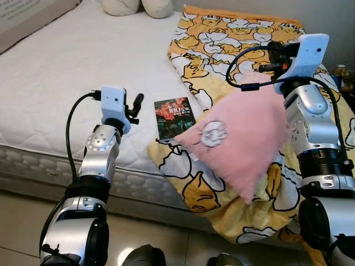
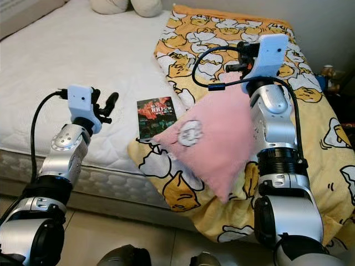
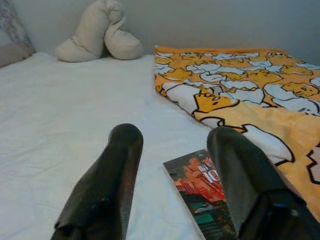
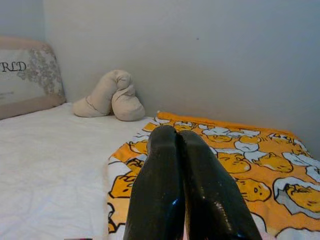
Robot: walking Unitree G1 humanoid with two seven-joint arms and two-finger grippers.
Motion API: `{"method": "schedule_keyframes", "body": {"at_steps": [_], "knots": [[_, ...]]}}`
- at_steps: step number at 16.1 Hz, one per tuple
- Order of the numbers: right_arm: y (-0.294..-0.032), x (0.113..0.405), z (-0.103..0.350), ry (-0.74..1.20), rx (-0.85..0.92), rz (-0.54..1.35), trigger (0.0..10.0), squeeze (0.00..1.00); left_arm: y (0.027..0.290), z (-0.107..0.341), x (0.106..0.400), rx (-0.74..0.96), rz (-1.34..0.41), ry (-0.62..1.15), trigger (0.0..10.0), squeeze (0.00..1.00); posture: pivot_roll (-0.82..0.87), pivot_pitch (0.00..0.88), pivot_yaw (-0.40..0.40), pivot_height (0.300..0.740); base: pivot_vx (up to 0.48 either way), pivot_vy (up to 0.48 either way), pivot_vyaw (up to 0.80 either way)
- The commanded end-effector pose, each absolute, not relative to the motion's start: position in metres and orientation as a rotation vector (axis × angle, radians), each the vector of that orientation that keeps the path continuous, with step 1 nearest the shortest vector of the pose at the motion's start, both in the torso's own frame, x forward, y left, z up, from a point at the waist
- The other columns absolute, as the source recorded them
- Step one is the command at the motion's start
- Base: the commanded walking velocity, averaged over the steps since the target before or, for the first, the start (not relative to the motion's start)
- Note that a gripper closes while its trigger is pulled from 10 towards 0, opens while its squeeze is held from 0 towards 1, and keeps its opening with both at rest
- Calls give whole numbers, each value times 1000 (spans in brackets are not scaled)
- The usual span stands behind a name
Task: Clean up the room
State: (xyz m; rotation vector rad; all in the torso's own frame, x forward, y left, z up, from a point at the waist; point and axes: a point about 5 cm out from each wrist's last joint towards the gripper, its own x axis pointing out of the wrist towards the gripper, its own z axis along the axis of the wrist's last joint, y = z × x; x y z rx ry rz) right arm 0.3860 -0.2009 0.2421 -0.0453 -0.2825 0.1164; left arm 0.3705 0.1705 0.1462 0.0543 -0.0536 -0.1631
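Note:
A pink pillow (image 1: 244, 141) with a small round white patch hangs in the air over the bed's near edge, held by its top corner. My right gripper (image 4: 172, 132) is shut on that corner, its fingers pressed together and pointing toward the far wall. A book (image 1: 174, 117) with a red and dark cover lies flat on the white mattress (image 1: 66, 66), touching the edge of a yellow cartoon-print blanket (image 1: 233, 33). My left gripper (image 3: 175, 140) hovers open just left of the book (image 3: 205, 195), holding nothing.
A cream bolster-shaped cushion (image 3: 100, 35) lies at the head of the bed against the grey wall. A patterned cushion (image 4: 25, 80) leans at the far left corner. The blanket spills over the bed's near edge toward the tiled floor (image 1: 22, 221).

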Motion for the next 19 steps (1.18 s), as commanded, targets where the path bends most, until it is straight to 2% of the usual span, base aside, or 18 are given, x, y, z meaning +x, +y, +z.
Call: {"method": "schedule_keyframes", "body": {"at_steps": [1,2,3,4,6,9,15,16,17,18,19], "knots": [[-209,385,234,-265,-57,89,0,0,164,153,373,50,-193,-65,10000,643,-86,0,20,724,0,0,0],[-214,384,230,-236,-76,57,2824,0,159,156,373,30,-223,-83,10000,0,-86,0,21,724,0,0,0],[-223,379,231,-262,-88,6,10000,0,157,162,372,34,-253,-112,10000,369,-90,0,23,724,0,0,0],[-234,371,230,-293,-98,-78,10000,1000,157,168,371,43,-283,-146,10000,1000,-91,0,25,724,0,0,0],[-247,352,213,-273,-173,-205,10000,1000,159,169,370,42,-317,-155,10000,1000,-107,0,29,724,0,0,0],[-248,328,180,-215,-175,-243,10000,1000,156,161,369,13,-336,-122,10000,1000,-136,0,44,724,0,0,0],[-235,315,167,-194,-143,-254,10000,1000,140,155,370,-17,-420,-83,10000,1000,-160,0,66,724,0,480,-792],[-234,315,167,-193,-142,-251,10000,1000,139,154,369,-18,-431,-76,10000,349,-159,0,66,724,0,480,-788],[-229,316,166,-188,-154,-220,10000,1000,137,154,369,-11,-433,-83,10000,0,-159,0,68,724,0,0,-788],[-224,316,161,-165,-159,-192,10000,0,137,153,370,-12,-408,-76,10000,0,-159,0,69,724,0,0,0],[-221,315,159,-163,-147,-184,10000,0,138,153,371,-17,-390,-77,10000,0,-159,0,69,724,0,0,0]]}}
